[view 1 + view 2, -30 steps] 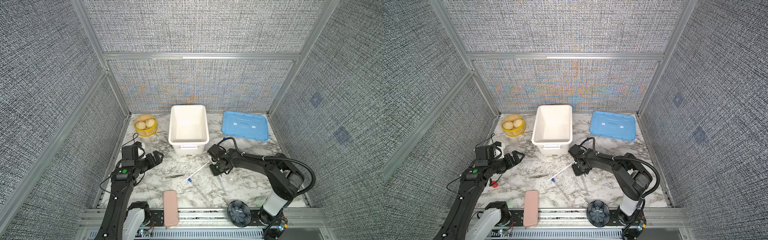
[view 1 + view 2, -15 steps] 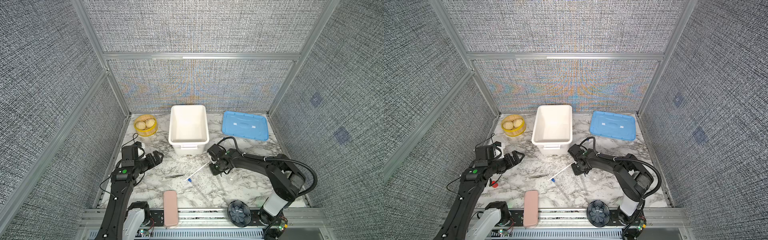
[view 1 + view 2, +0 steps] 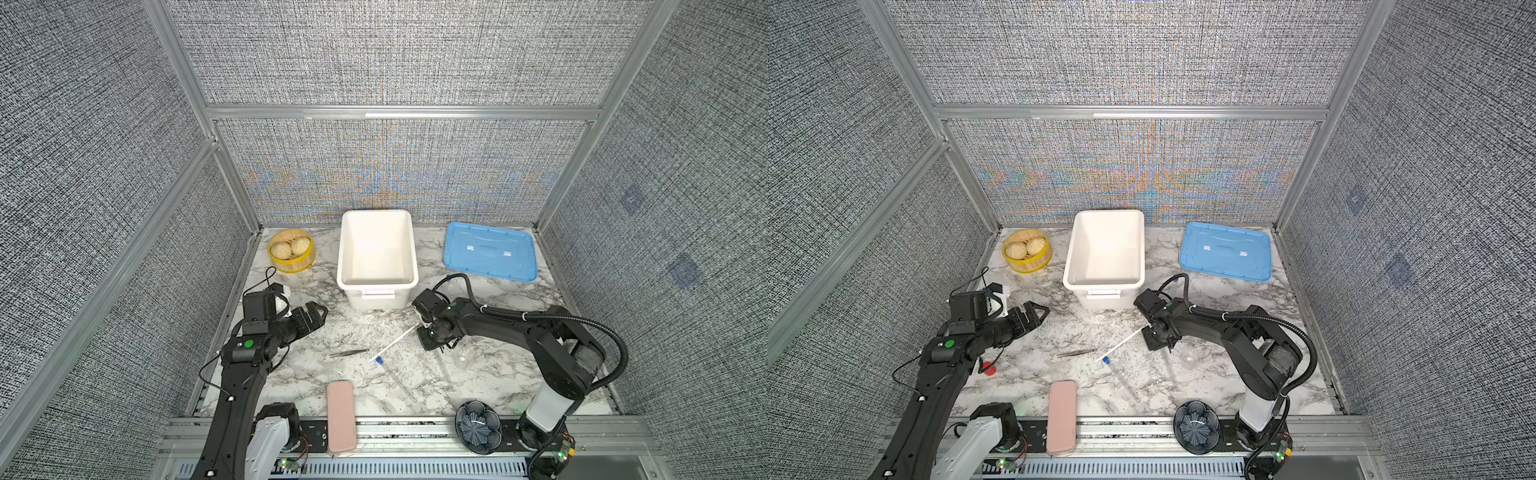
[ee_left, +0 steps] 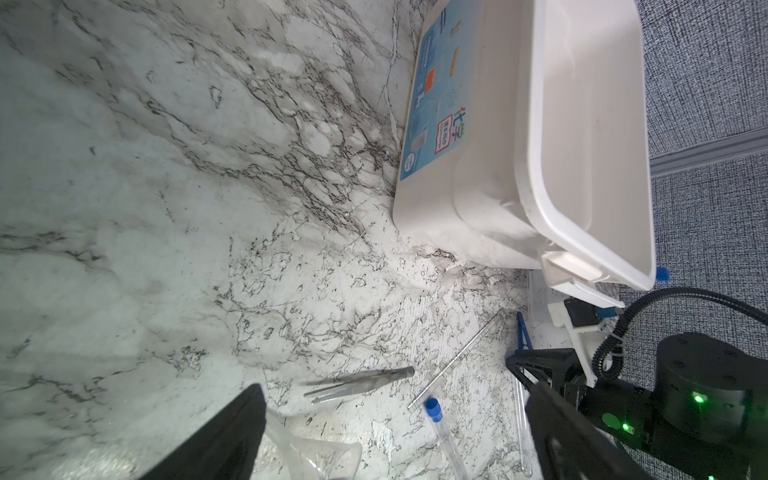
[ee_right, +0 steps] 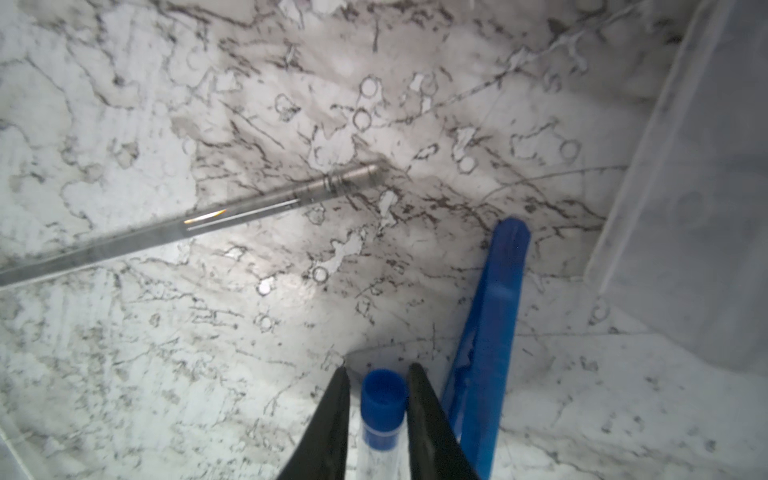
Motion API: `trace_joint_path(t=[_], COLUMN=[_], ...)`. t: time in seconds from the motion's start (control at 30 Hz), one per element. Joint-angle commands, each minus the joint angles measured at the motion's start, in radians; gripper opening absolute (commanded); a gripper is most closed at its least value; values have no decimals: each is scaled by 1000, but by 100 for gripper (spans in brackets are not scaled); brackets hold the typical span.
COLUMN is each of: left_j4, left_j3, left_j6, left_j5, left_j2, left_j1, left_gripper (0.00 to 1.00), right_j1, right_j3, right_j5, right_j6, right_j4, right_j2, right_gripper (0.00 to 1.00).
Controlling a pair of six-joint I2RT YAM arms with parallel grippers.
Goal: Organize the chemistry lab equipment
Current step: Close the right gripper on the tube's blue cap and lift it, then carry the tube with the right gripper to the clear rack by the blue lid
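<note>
A marble-patterned table sits inside grey fabric walls. Near its middle, the right claw is down at the surface. Its jaws are drawn narrow around a blue-capped tube, with one finger on each side just behind the cap. The left wrist view shows this tube lying along the marble.

Just beside one finger lie the blue tweezers, and past them is the edge of a clear rack. On the claw's other side a thin rod lies slanted. One end is close to the claw and the other is by the cap of a second tube. Further left are the metal tweezers. A small glass vessel stands near the right arm.

Behind all this are a white bin, a blue lid to its right and a yellow basket of buns to its left. A pink case lies at the front edge.

The left claw hangs over the table left of the bin. Its jaws are spread wide and hold nothing.
</note>
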Motion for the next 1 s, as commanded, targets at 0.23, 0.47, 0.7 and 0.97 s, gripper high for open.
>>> trace_joint_path(t=[0.23, 0.47, 0.7, 0.97], left_j4=[8, 7, 7, 7], left_j3=[-2, -2, -2, -3], left_j6=[-2, -1, -5, -6], left_j5=[3, 0, -1, -2], left_j2=[-3, -5, -8, -6], left_j1=[1, 2, 1, 0], left_gripper=[99, 99, 99, 99], right_j1=[6, 6, 5, 5], right_j3=[2, -15, -91, -202], right_j5=[7, 40, 185, 343], right_j6=[43, 76, 117, 87], right_j4=[-37, -18, 53, 323], right_j2=[-46, -145, -331, -568], right_gripper=[16, 16, 16, 16])
